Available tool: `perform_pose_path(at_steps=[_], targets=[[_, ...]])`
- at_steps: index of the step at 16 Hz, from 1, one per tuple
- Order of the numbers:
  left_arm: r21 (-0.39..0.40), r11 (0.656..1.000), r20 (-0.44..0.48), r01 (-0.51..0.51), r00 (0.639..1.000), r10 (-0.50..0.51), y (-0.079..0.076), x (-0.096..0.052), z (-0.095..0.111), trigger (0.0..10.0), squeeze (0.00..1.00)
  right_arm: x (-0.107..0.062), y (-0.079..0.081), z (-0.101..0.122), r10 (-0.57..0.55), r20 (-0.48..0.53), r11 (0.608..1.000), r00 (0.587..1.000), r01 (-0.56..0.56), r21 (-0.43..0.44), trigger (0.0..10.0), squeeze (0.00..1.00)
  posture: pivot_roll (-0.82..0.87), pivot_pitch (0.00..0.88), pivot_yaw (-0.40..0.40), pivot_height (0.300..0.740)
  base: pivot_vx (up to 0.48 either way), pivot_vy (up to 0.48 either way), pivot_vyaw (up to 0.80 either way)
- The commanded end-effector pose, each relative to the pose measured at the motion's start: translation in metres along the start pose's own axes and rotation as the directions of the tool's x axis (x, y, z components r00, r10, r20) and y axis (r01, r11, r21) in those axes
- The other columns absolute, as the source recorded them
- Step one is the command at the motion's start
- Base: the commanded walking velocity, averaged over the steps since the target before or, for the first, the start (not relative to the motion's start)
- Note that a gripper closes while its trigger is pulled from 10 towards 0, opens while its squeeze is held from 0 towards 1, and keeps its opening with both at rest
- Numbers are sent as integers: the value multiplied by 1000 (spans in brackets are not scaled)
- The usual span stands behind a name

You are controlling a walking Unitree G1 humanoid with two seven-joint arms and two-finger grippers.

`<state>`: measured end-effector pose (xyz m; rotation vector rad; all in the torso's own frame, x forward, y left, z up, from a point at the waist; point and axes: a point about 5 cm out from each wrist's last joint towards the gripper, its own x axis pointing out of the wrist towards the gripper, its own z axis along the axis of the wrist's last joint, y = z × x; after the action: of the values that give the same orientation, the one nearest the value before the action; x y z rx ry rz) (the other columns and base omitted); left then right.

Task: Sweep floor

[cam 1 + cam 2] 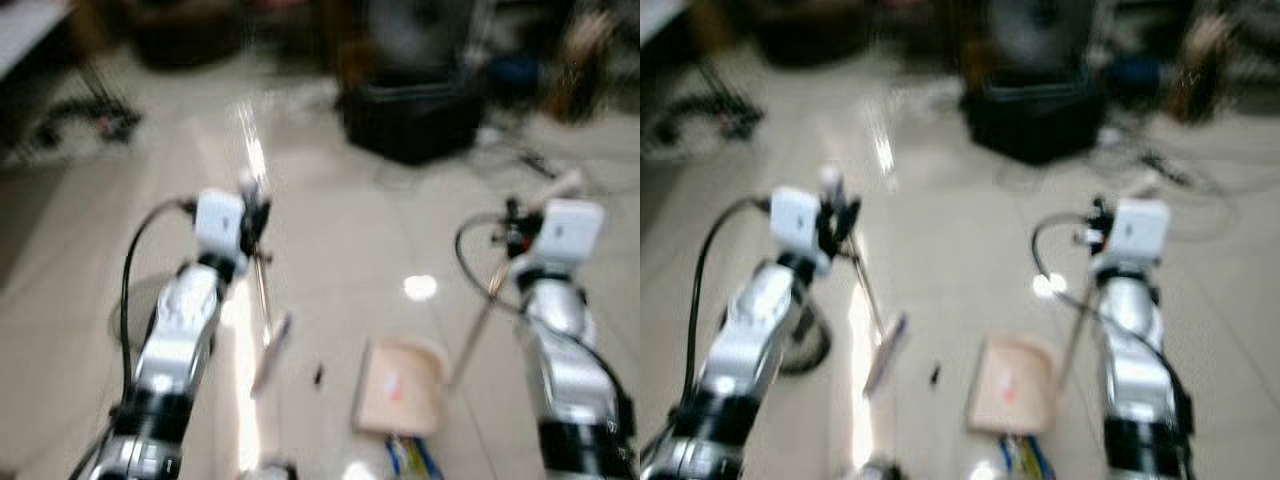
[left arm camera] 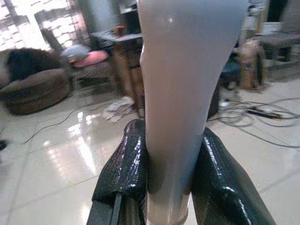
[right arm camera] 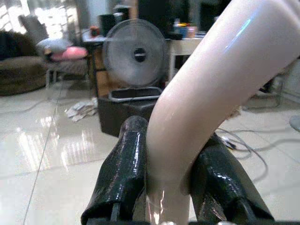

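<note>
Glossy pale tiled floor (image 1: 340, 240) reflecting ceiling light, crossed by loose cables (image 2: 253, 112). A round fan (image 3: 135, 55) stands behind a dark box (image 1: 410, 120). A brown beanbag (image 2: 33, 91), a cluttered table (image 2: 117, 37) and bright windows (image 2: 28, 23) line the far side.

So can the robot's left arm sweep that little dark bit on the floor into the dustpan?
Probably yes. The left gripper is shut on the broom, and the dark speck lies on bare floor between its head and the dustpan.
</note>
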<state>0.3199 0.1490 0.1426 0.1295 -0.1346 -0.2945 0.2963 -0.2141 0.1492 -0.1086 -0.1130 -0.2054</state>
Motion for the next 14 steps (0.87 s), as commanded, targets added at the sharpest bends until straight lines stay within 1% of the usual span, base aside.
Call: perform_pose_path(at_steps=[1,2,3,9,11,14], targets=[[30,999,5,-31,1000,31,12,-2,2,10000,0,1,9,6,32,27,999,999,-33,32,10000,0,-4,93,63,740,330,0,0],[31,999,4,-32,999,32,12,-1,2,10000,0,1,8,5,32,14,997,999,-33,68,10000,0,-4,89,62,740,337,0,0],[31,999,3,-34,999,34,12,-1,2,10000,0,1,10,5,59,14,996,998,-59,59,10000,0,-3,88,62,740,334,0,0],[29,998,11,-49,999,49,17,-6,0,10000,0,-2,14,1,86,2,994,996,-86,71,10000,0,1,87,63,740,321,0,0],[40,998,3,-48,999,48,19,-6,-1,10000,0,-2,13,0,83,-1,994,997,-83,73,10000,0,0,90,70,740,0,0,0],[44,997,7,-57,998,56,20,-2,-1,10000,0,-5,12,-1,85,0,994,996,-85,74,10000,0,-2,89,74,740,0,0,0]])
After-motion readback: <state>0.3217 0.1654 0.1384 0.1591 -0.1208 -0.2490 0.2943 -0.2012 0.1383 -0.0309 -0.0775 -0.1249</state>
